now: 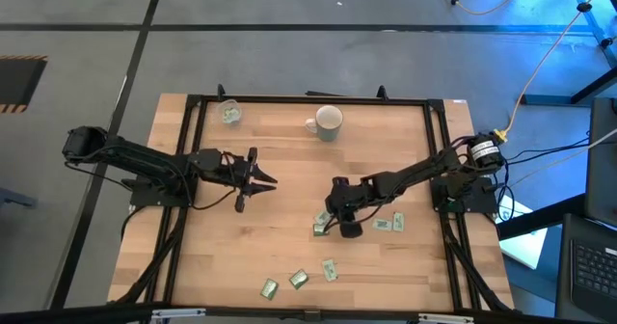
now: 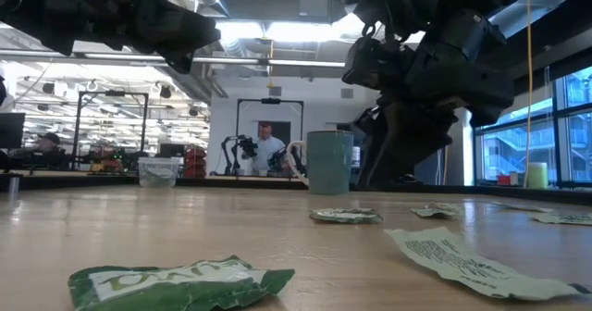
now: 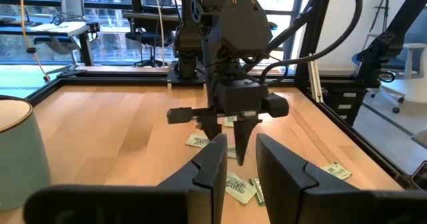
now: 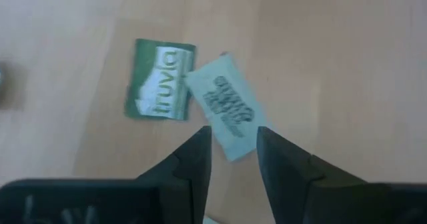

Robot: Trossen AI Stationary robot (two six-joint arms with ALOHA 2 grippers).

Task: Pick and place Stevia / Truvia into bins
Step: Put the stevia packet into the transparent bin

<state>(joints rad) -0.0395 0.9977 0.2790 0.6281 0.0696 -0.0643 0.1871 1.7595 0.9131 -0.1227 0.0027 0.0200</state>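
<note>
The right gripper (image 4: 233, 159) hangs low-centre, fingers released, straddling a pale printed paper sachet (image 4: 228, 106) for pickup; the left gripper (image 1: 258, 179), fingers part-open and empty, waits mid-left.

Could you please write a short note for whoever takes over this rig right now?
Right gripper: jaws open, pointing down just over two overlapping sachets near mid-table, holding nothing.
Left gripper: hovers left of centre; jaws slightly apart, nothing seen between them.
Bins: clear cup at the far left corner, with some green sachets inside; mug at far centre, contents not visible.
Left to do: loose sachets remain on the table, four by the right gripper and three near the front edge. Next is probably closing on the pair under the right gripper.
</note>
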